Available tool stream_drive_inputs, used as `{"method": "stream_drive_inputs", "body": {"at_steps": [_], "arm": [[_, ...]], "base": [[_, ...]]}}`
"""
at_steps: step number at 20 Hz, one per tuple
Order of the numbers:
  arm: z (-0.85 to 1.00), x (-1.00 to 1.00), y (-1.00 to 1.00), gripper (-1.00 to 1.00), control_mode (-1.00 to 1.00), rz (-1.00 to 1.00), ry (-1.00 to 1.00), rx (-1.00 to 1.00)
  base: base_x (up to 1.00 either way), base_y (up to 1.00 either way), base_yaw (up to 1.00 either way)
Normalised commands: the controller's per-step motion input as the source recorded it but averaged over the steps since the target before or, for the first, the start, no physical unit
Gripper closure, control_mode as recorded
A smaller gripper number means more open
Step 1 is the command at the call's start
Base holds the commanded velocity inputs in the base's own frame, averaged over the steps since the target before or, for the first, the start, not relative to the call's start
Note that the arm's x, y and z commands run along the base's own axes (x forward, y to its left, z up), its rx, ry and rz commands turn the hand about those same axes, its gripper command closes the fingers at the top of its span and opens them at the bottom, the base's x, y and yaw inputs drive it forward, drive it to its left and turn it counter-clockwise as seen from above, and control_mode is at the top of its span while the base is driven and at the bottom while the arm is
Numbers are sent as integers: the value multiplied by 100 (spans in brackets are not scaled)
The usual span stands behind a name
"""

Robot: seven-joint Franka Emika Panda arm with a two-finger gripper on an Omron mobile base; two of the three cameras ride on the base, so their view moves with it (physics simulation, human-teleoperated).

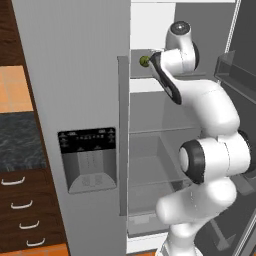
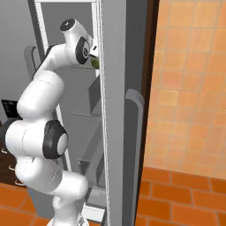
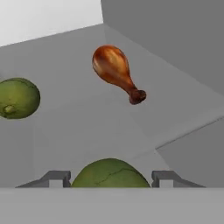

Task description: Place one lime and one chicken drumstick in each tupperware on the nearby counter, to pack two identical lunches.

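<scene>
While gripper point(image 3: 109, 177) sat clenched on lime point(image 3: 109, 174) on fridge shelf point(image 3: 87, 122), round fruit risked slipping out; drumstick point(image 3: 116, 70) and second lime point(image 3: 17, 98) lay apart.

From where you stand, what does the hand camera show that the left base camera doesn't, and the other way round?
Hand view: a drumstick lying on the fridge shelf, a near lime between the open jaws, and a second lime off to the left.

Left base view: the white arm reaching into the fridge, the door's dispenser, the counter and drawers.

Both: the shelf and a lime by the hand; which of the two it is, I cannot tell.
</scene>
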Motion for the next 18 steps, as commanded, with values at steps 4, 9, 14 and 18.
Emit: {"method": "stream_drive_inputs", "body": {"at_steps": [4,9,14,18], "arm": [[41,-100,38,100,-100,0,-12,0],[36,-100,19,100,-100,0,0,0],[7,-100,5,100,-100,0,0,0],[0,-100,1,100,-100,0,0,0]], "base": [[0,0,0],[0,0,0],[0,0,0],[0,0,0]]}}
